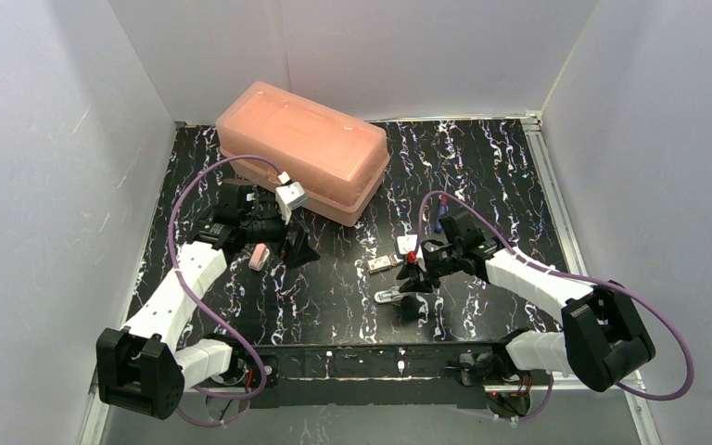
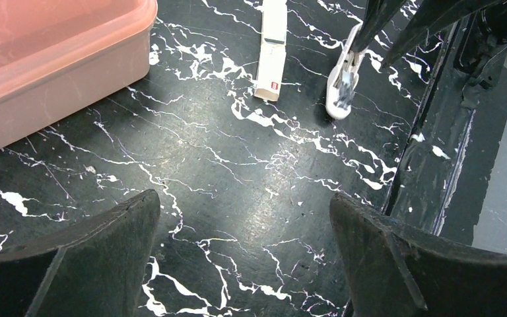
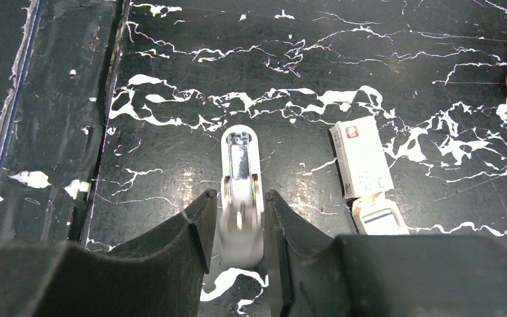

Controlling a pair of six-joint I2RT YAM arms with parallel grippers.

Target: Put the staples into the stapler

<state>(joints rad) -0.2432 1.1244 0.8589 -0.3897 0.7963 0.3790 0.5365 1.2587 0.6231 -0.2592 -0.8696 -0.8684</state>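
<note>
Right gripper point(image 3: 239, 201): black fingers stood narrow about the small white plastic stapler point(image 3: 240, 165), which was held up off the black marbled tabletop point(image 3: 171, 66). Left gripper point(image 2: 244, 200) gaped wide, empty. Step judged: readying the stapler; next, its magazine needed opening. Small white cardboard staple box point(image 3: 361, 158) lay just beside, tray part-drawn, contents unclear. Translucent pink lidded tub point(image 1: 304, 148) was closed.

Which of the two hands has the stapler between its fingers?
The right hand, holding up the white stapler beside the staple box; the left hand is wide open, holding nothing.
</note>
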